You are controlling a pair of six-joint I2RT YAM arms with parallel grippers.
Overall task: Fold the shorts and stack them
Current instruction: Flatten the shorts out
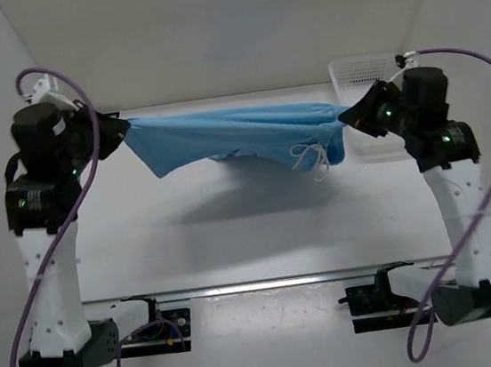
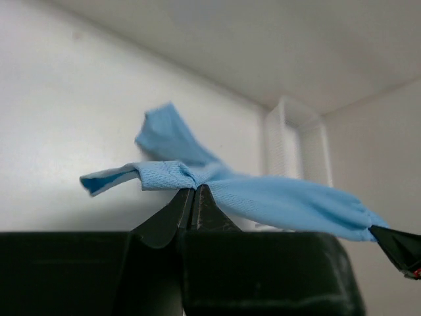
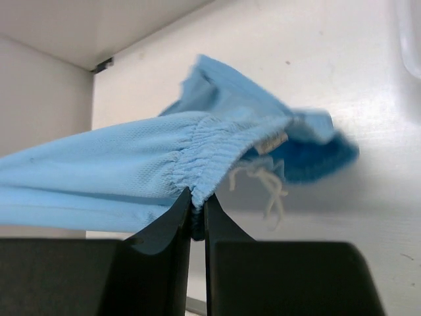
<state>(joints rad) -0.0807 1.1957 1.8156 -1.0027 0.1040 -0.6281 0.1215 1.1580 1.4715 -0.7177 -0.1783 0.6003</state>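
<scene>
We hold the shorts (image 1: 231, 136) stretched in air above the table (image 1: 252, 236). Left gripper (image 2: 195, 197) clamps the leg end, right gripper (image 3: 196, 204) clamps the waistband. Likely tensioned to lay flat for folding.

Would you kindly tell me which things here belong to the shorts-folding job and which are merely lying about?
Job: light blue soft fabric shorts, their white drawstring, left gripper, right gripper, both clamped on them.
Lying about: white perforated plastic basket.
</scene>
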